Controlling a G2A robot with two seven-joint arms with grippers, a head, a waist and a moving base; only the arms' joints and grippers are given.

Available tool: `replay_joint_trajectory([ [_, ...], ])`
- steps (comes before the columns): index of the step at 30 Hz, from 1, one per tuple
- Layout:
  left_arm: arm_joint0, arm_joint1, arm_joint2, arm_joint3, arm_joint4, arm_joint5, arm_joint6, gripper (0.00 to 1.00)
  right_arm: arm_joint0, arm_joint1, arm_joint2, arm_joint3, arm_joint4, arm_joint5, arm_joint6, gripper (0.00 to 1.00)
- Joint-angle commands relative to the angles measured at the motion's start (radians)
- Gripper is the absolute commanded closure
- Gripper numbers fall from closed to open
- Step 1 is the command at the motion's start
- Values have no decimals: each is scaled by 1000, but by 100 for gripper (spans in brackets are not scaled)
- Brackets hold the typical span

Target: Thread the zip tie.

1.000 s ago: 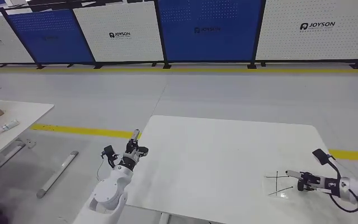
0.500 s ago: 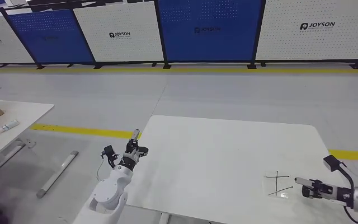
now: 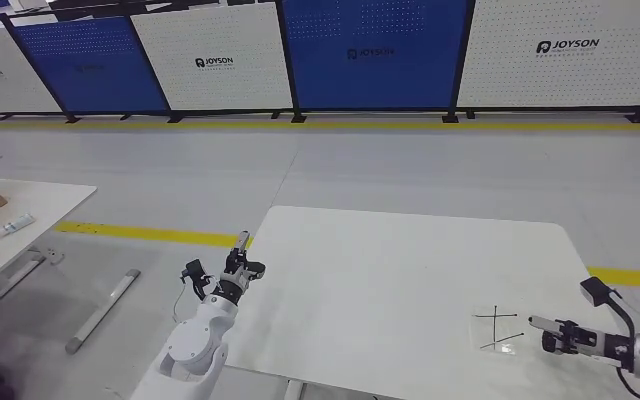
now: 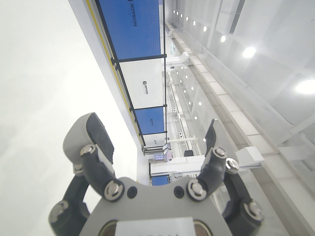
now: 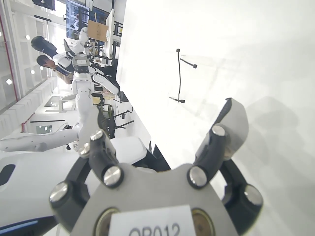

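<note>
Black zip ties lie on the white bench near its right front corner, just beyond the wide-spread right tool; the left tool, also wide, hovers at the left edge.

- A broad bare stretch of the white table is seen across its middle, from 9 o'clock to 3 o'clock.
- Toward 4 o'clock, black zip ties are laid flat on the surface, two of them crossed.
- Just beside them, at their 3 o'clock, the right gripper is held with fingers spread, a strip of bare table left between.
- The 9 o'clock edge is occupied by the left gripper, fingers spread, well apart from the ties.
</note>
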Motion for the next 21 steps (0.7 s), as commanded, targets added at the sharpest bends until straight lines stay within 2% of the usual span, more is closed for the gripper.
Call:
replay_joint_trajectory([
  [1, 0, 0, 0, 0, 0, 0, 0, 0, -7, -1, -14, -13, 5, -7, 0, 0],
  [6, 0, 0, 0, 0, 0, 0, 0, 0, -11, 13, -47, -22, 48, -7, 0, 0],
  [13, 0, 0, 0, 0, 0, 0, 0, 0, 36, 21, -90, 23, 40, 17, 0, 2],
  [14, 0, 0, 0, 0, 0, 0, 0, 0, 43, 21, -96, 31, 41, 17, 0, 18],
  [15, 0, 0, 0, 0, 0, 0, 0, 0, 51, 21, -106, 43, 41, 18, 0, 29],
  [17, 0, 0, 0, 0, 0, 0, 0, 0, 65, 20, -120, 59, 38, 20, 0, 34],
  [18, 0, 0, 0, 0, 0, 0, 0, 0, 71, 20, -127, 67, 36, 21, 0, 44],
  [19, 0, 0, 0, 0, 0, 0, 0, 0, 79, 19, -136, 78, 34, 22, 0, 49],
  [21, 0, 0, 0, 0, 0, 0, 0, 0, 91, 18, -148, 94, 33, 21, 0, 49],
])
